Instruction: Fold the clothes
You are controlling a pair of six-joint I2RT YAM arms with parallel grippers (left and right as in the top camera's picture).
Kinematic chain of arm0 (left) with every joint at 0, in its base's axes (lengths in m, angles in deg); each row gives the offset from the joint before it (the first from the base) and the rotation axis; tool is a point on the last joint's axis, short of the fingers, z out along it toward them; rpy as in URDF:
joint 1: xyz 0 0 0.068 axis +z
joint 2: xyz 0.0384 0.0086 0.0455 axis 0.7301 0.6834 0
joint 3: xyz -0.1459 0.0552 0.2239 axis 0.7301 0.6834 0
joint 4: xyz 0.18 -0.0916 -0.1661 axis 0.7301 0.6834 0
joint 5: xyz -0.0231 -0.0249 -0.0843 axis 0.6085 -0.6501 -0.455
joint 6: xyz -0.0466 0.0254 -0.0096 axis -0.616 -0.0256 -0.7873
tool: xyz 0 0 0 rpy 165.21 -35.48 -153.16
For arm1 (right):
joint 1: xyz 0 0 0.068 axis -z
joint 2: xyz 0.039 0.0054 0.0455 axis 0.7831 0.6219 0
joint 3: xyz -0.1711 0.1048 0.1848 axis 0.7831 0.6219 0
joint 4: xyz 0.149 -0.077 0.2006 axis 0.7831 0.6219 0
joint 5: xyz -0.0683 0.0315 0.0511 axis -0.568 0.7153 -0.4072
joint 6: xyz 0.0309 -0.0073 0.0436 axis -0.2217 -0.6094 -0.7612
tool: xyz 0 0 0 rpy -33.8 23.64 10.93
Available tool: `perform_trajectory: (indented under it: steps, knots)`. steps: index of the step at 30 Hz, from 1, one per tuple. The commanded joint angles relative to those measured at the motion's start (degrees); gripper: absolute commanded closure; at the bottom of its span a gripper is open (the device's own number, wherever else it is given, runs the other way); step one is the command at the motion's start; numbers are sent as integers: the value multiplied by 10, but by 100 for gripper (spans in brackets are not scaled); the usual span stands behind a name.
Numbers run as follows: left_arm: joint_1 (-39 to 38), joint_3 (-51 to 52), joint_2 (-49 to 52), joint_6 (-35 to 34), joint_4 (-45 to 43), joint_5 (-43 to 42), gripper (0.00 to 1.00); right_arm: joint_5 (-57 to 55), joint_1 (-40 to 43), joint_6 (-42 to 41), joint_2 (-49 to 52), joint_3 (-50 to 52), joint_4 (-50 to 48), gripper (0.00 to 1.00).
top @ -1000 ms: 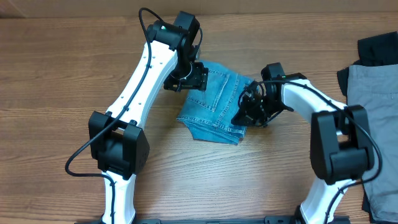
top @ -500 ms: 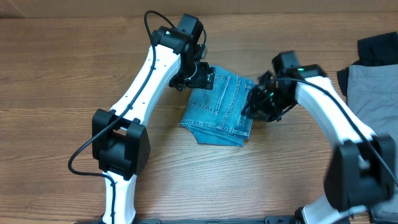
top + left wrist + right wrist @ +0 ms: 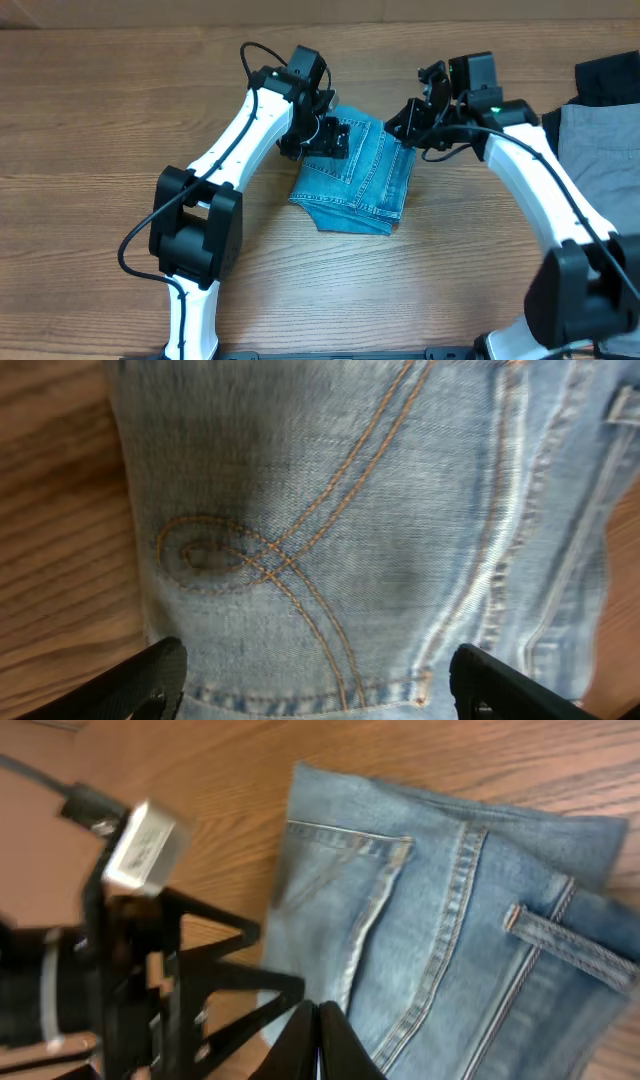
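Folded light blue denim jeans (image 3: pixel 355 178) lie in the middle of the wooden table, a stitched back pocket (image 3: pixel 320 550) facing up. My left gripper (image 3: pixel 333 138) hovers low over their upper left corner, open, its two fingertips (image 3: pixel 150 678) wide apart above the pocket with nothing between them. My right gripper (image 3: pixel 408 124) is lifted at the jeans' upper right corner, shut and empty, its fingers (image 3: pixel 325 1045) pressed together above the denim (image 3: pixel 450 940). Grey trousers (image 3: pixel 600 190) and a black garment (image 3: pixel 608 78) lie at the right edge.
The left arm's camera mount (image 3: pixel 140 850) and cable show at the left of the right wrist view. Another dark piece of cloth (image 3: pixel 612 330) shows at the bottom right corner. Bare wood surrounds the jeans.
My right gripper rose from the jeans' right edge and moved up, staying shut. The left gripper shifted right onto the jeans' upper left corner. The jeans' top right now lies flatter.
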Motion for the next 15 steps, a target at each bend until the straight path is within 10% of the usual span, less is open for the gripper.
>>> perform_trajectory:
  steps: [1, 15]
  knots:
    - [-3, 30, -6, 11, -22, -12, 14, 19, 6, -7, 69, 1, -15, 96]
    - [16, 116, 13, 39, -58, -2, 7, 31, 107, 5, 168, -24, 26, 96]
